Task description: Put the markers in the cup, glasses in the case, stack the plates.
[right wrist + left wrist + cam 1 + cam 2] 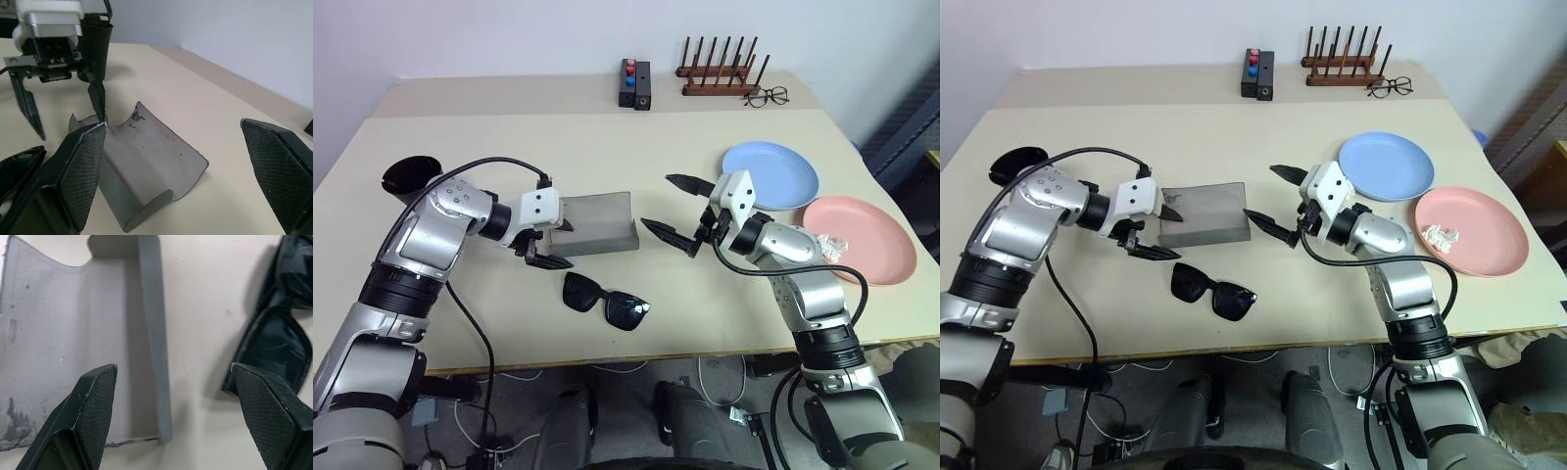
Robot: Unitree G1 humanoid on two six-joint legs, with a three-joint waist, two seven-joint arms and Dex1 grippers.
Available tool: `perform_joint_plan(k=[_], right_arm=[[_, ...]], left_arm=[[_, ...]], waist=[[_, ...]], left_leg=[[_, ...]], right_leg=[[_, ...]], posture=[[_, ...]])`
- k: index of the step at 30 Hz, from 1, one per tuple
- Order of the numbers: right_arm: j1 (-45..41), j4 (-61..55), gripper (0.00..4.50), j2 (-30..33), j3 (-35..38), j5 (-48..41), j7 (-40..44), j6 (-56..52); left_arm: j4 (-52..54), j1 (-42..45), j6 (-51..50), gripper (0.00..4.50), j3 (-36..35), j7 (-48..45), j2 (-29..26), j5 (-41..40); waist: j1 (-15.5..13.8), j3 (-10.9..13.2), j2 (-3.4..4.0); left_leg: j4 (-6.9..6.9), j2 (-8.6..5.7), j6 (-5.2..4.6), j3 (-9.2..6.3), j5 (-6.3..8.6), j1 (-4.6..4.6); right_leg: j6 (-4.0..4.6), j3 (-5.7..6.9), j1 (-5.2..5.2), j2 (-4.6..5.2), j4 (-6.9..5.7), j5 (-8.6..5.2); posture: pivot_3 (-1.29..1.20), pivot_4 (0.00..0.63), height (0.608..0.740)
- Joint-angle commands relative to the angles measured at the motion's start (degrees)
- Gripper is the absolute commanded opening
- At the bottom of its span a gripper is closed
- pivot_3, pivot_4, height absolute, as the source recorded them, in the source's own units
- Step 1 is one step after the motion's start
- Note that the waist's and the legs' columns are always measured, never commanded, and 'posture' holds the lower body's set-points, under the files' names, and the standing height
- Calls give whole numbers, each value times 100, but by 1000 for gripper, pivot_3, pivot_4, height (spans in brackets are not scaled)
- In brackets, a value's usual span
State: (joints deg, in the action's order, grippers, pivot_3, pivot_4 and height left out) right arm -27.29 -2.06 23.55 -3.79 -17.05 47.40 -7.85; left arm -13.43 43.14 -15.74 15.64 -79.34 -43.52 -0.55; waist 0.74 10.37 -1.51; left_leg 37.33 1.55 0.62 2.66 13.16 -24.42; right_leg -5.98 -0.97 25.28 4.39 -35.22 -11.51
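Step in hand, by judgement: glasses into case

Case (597, 223): mid-desk, lid open, empty
Glasses (605, 302): on the desk toward its front edge, just in front of the case, apart from it
Left claw (183, 401): released, holding nothing; one finger over the case's open lid, the other near the glasses
Right claw (677, 213): spread wide, empty, at the case's right end

Next move likely calls for the left claw to close on the case's front wall
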Motion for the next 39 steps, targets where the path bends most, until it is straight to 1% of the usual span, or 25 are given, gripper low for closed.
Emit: perform_joint_plan(k=[1,11,12,13,18,28,36,39], right_arm=[[-10,-257,4500,-9,69,-43,-37,84],[25,-336,4500,-11,64,-55,-93,50],[35,-347,4500,-5,71,-58,-98,45],[47,-361,4500,0,76,-61,-103,38],[105,-431,4500,13,81,-65,-135,9],[95,-379,4500,7,78,-59,-122,29],[-2,-270,4500,-32,43,-49,-82,65],[-24,-228,4500,-50,27,-41,-68,86]], left_arm=[[84,150,-44,3783,104,24,-50,152],[-72,219,-264,3783,392,260,79,501],[-118,252,-287,3296,406,303,113,537],[-140,274,-312,2956,412,312,139,550],[-126,313,-402,423,414,330,187,575],[-49,198,-404,423,327,276,45,516],[209,-126,-259,423,149,80,-401,344],[154,-147,-195,423,138,149,-440,349]], waist=[[-5,0,0],[-10,0,0],[-9,0,0],[-6,0,0],[-2,0,0],[-3,0,0],[4,0,0],[3,0,0]], left_leg=[[0,0,0,0,0,0],[1,0,0,0,0,0],[1,0,0,0,0,0],[1,0,0,0,0,0],[1,0,0,0,0,0],[1,0,0,-1,0,0],[0,0,0,-1,0,1],[0,0,0,-1,0,1]], right_leg=[[0,0,0,0,0,0],[1,0,0,0,-1,0],[0,0,0,0,-1,0],[-2,0,0,0,-1,1],[-5,0,0,0,-1,3],[-5,0,0,0,-2,2],[-3,0,0,0,-3,2],[-3,0,0,0,-3,2]], posture=[[0,150,740],[0,150,740],[0,150,740],[0,150,740],[0,150,740],[0,150,740],[0,150,740],[0,150,740]])
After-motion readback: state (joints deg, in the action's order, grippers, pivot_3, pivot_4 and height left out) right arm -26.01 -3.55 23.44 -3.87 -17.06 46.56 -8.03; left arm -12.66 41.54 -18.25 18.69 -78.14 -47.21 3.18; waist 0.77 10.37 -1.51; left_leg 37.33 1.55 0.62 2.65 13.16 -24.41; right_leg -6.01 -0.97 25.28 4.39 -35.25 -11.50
